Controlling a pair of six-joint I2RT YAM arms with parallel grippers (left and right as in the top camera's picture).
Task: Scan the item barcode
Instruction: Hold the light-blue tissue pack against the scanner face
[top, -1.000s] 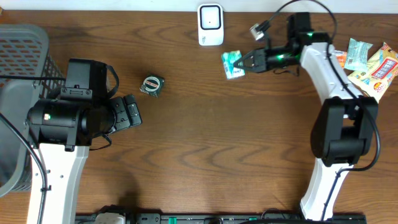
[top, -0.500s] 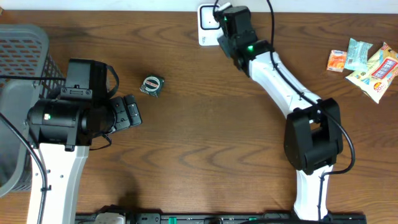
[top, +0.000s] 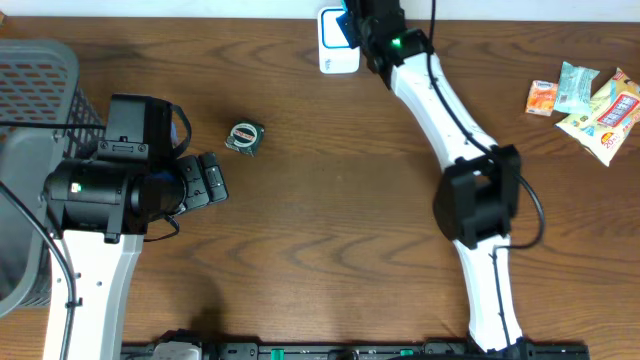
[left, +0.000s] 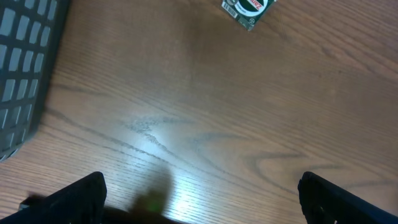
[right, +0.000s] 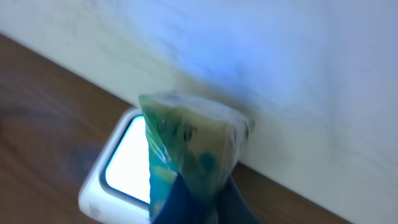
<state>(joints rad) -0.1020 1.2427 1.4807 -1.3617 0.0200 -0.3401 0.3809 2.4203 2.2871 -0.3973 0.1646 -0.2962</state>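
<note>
**Task item.** Green packet (right: 186, 143): you find it at the top centre of the overhead frame, pinched by its lower end in the right gripper (right: 193, 202). The fingers are closed tight on it. In the right wrist view it stands upright just above the far edge of the scanner (right: 118, 177), in front of a pale wall. The view is too blurred to show you any barcode.

**Scanner** (top: 335, 58): a white block at the top centre of the table (top: 330, 220), its window glowing white. The right arm partly covers it from overhead.

**Left gripper** (top: 212, 180): it sits left of centre with its fingers spread wide and nothing between them, over bare wood.

**Other stock.**
- Square item (top: 243, 137) with a round label: lying flat, near the left gripper and up-right of it.
- Grey basket (top: 35, 80): at the left edge.
- Snack packets (top: 585, 95): a cluster in the upper right corner, well apart from the scanner.
</note>
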